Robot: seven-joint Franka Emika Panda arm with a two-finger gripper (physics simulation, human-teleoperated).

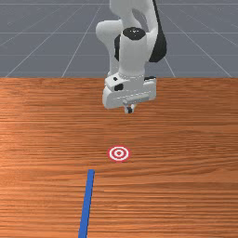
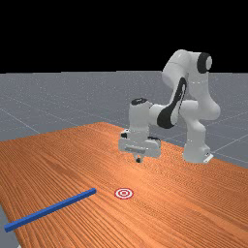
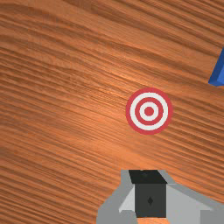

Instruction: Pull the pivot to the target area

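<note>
The arm [image 2: 167, 116] rises from its base [image 2: 196, 152] at the middle right of the far view, bends high in the upper right, and folds down toward the middle. Its hand [image 2: 139, 145] hangs there level and points down above the wooden table [image 2: 169, 208]. In the front view the arm comes down from the top edge, and the hand sits in the upper middle, a little right of center, with its broad side across the frame. The gripper [image 1: 129, 110] is clenched on nothing: its two fingers [image 3: 150, 201] meet in one narrow dark tip, held up off the wood.

The blue bar [image 1: 87, 200] lies on the table in the lower left of the front view, one end just inside the frame's lower third and the rest slanting down to the bottom edge. In the far view it runs aslant across the lower left. The round red-and-white target [image 1: 119, 153] is just below the center of the front view, near the bar's closer end but apart from it. In the wrist view the target lies between the fingers and the visible end of the bar, and the fingers touch neither.
</note>
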